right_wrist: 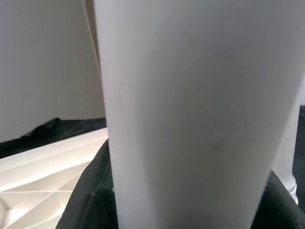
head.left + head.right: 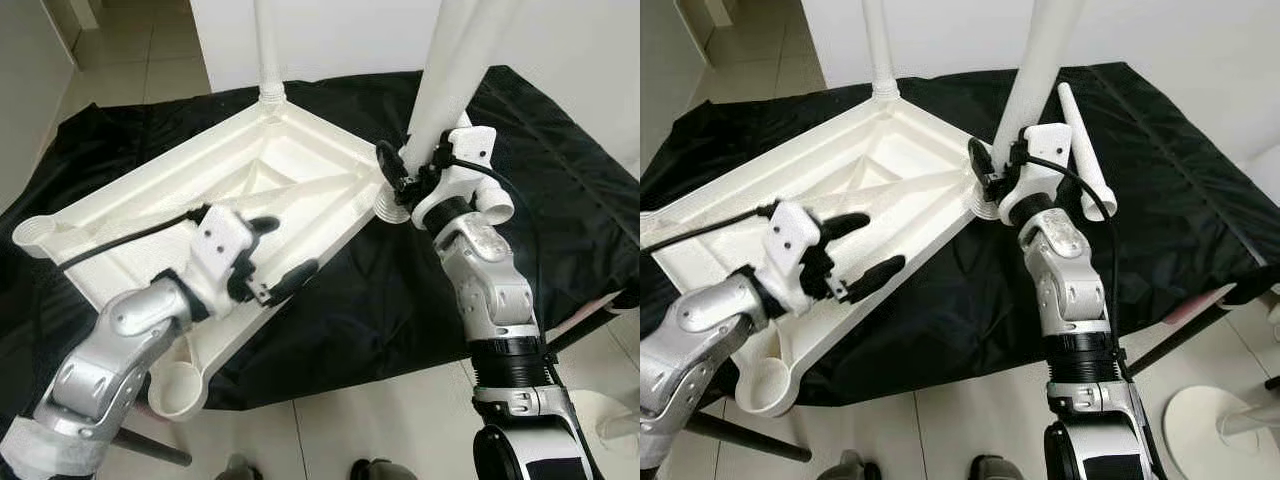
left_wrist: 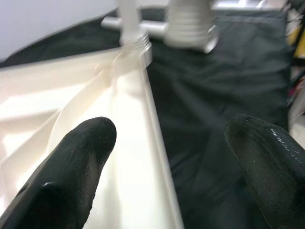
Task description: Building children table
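Two legs stand in the upturned tabletop; right gripper clasps a third, loose leg; left gripper gapes empty; near sockets remain.

Bright even indoor light, soft shadows, wrist views blurred up close

No readable text, labels, brands or numbers anywhere in these views.
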You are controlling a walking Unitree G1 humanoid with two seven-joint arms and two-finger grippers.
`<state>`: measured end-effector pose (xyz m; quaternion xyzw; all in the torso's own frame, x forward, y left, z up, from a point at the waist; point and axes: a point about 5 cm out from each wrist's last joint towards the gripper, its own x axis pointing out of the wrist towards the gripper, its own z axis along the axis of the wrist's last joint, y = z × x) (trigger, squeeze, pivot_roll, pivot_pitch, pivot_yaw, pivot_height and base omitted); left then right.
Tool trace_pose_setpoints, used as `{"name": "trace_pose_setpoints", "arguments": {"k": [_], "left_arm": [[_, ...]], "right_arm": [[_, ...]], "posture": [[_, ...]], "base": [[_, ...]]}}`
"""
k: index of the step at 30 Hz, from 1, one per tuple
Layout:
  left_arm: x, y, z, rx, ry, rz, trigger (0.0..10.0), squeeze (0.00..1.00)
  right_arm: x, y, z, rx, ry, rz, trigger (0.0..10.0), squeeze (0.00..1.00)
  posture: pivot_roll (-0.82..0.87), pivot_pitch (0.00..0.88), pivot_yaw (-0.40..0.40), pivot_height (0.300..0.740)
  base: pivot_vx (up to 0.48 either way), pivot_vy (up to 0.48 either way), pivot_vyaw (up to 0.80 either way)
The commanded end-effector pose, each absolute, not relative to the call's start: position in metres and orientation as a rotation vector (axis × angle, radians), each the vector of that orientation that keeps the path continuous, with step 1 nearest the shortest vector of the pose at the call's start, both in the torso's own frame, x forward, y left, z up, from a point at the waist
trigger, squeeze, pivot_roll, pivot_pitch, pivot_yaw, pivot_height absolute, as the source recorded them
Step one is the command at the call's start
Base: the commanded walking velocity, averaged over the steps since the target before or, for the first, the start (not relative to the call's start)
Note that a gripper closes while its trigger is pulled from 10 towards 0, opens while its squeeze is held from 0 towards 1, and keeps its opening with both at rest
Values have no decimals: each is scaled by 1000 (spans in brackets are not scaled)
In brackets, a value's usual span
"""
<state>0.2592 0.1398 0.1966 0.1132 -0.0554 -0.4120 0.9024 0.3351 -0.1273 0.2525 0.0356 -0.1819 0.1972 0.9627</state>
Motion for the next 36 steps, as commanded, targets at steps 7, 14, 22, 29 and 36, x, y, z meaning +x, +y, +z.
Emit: {"name": "trace_pose_setpoints", "arguments": {"k": [7, 14, 22, 29, 36], "left_arm": [[261, 192, 170, 307, 21, -830, 10000, 0], [265, 256, 161, 350, 141, -756, 10000, 0], [261, 265, 160, 360, 164, -779, 10000, 0], [240, 275, 158, 418, 251, -932, 10000, 0], [235, 281, 160, 496, 284, -974, 10000, 0]], "right_arm": [[327, -131, 257, 56, -388, 440, 10000, 0], [326, -135, 256, 40, -383, 440, 10000, 0], [325, -136, 255, 33, -379, 444, 10000, 0], [323, -140, 249, 7, -359, 454, 10000, 0], [324, -138, 247, -8, -350, 477, 10000, 0]], "posture": [[-26, 127, 41, 740], [-24, 127, 37, 740], [-20, 120, 35, 740], [-1, 103, 28, 740], [9, 92, 15, 740]], "base": [[0, 0, 0], [0, 0, 0], [0, 0, 0], [0, 0, 0], [0, 0, 0]]}}
